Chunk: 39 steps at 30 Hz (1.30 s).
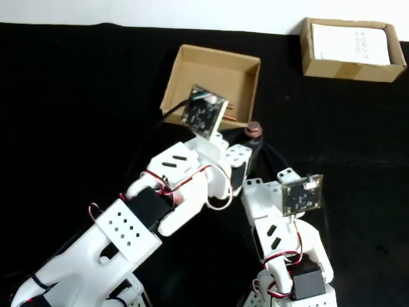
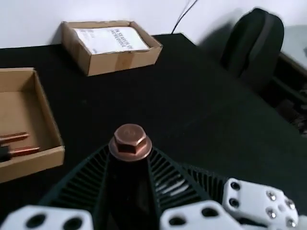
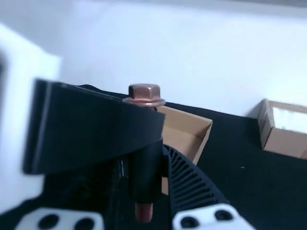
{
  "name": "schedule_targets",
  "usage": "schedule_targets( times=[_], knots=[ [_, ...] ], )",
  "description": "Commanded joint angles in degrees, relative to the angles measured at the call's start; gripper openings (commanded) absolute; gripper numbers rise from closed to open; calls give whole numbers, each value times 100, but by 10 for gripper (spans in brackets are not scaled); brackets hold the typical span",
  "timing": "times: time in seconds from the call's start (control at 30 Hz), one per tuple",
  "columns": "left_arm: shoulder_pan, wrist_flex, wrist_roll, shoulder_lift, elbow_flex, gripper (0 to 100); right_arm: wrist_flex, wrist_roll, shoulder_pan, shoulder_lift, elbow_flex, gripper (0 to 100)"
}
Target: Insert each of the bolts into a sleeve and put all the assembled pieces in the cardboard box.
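A copper bolt (image 1: 254, 128) sits partly in a black sleeve (image 2: 129, 191), standing upright just off the near right corner of the cardboard box (image 1: 192, 57). My left gripper (image 2: 129, 167) is shut on the bolt just under its head, its ribbed fingers (image 2: 76, 187) on both sides. The bolt head (image 3: 145, 94) is above the sleeve (image 3: 146, 177), and the threaded tip (image 3: 143, 211) sticks out below. My right gripper (image 3: 146, 163) is shut on that sleeve, from the opposite side. Two copper-ended pieces (image 2: 14, 145) lie inside the cardboard box (image 2: 48, 120).
A second cardboard box (image 1: 351, 67) holding a white booklet sits at the far right corner of the black table. A dark bag (image 2: 254, 43) stands beyond the table edge. Open black tabletop (image 2: 192, 105) lies between the two boxes.
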Motion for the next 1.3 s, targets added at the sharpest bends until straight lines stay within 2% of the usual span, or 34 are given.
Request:
schedule_targets(
  times=[0.0,0.2,0.27,0.47,0.7,0.8,0.97,1.13,1.27],
  knots=[
    [66,378,9,-13,-119,30,-163,97,40,-31,-31,7],
    [22,1389,18,-198,-286,262,-163,70,48,13,-31,7],
    [-119,1881,26,-488,-382,291,-171,62,242,22,-31,7],
    [-716,2716,0,-1965,-233,213,-453,-334,927,312,-101,6],
    [-1525,2901,0,-4101,1015,4,-1209,-343,945,2246,-1332,6],
    [-1982,2884,-9,-5042,1807,20,-1490,-334,936,3486,-2097,6],
    [-2941,2330,-9,-6290,2941,20,-2062,-299,910,5833,-3618,6],
    [-4048,1960,0,-6105,3345,20,-2123,-237,840,8084,-5473,6],
    [-4699,1873,0,-6105,3820,20,-2123,580,664,9666,-6695,6]
  ],
)
